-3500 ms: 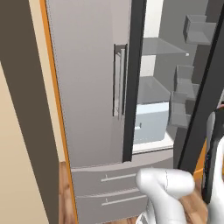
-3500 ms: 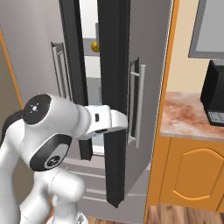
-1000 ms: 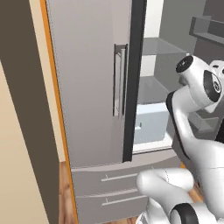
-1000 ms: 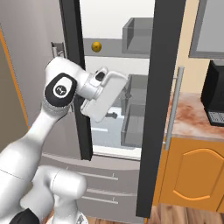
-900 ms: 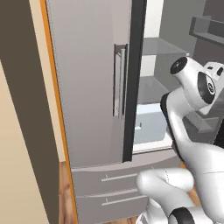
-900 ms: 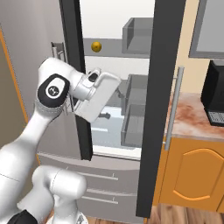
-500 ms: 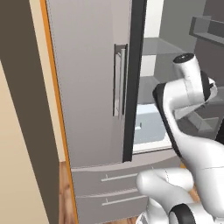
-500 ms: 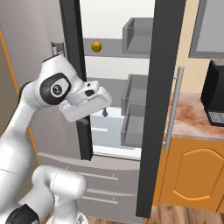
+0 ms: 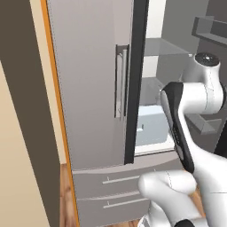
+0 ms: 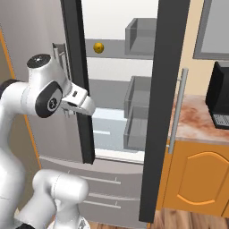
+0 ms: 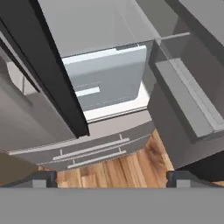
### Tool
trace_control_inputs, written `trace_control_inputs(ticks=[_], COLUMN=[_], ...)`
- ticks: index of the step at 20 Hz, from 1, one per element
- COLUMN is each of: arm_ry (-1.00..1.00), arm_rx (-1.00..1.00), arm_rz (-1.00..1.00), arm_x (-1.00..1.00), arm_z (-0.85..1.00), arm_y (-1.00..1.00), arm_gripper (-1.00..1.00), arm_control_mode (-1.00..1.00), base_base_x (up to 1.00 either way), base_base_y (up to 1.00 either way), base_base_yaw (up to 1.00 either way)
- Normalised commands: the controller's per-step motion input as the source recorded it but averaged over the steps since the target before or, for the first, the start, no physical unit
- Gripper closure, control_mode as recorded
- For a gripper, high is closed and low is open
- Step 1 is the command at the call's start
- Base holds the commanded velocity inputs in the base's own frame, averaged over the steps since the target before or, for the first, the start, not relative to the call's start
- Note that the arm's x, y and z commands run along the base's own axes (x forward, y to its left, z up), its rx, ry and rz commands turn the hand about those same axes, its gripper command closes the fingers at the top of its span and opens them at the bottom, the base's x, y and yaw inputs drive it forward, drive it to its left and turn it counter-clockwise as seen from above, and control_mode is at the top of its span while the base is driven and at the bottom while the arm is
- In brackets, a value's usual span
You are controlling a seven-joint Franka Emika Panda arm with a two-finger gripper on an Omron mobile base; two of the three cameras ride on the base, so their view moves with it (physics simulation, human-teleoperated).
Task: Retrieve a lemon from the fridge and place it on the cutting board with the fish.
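The fridge [image 10: 112,134] stands open now; a few seconds ago its right door was only partly open. The arm has pulled back from the door and turned to face inside. The pincer [image 11: 111,177] is wide apart and holds nothing. The lemon [image 10: 99,47] sits on a high shelf [image 10: 112,48], well above the pincer. The arm can likely reach up for it next.

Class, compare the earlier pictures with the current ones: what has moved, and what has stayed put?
The right fridge door swung fully open, then the arm pulled back toward the left door. The gripper stays open, holding nothing. The lemon stays on its shelf.
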Motion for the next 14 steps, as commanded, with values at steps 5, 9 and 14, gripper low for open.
trace_control_inputs(ticks=[5, 9, 14], arm_ry=[-0.2, -0.02, 0.0], arm_rx=[-0.04, -0.01, -0.02], arm_rz=[0.01, 0.08, 0.11], arm_x=[0.02, 0.21, 0.37], arm_z=[0.06, 0.01, 0.53], arm_y=[0.37, 0.19, 0.52], arm_gripper=[-1.0, -1.0, -1.0], arm_control_mode=[-1.0, -1.0, -1.0], base_base_x=[0.0, 0.0, 0.0], base_base_y=[0.0, 0.0, 0.0], base_base_yaw=[0.0, 0.0, 0.0])
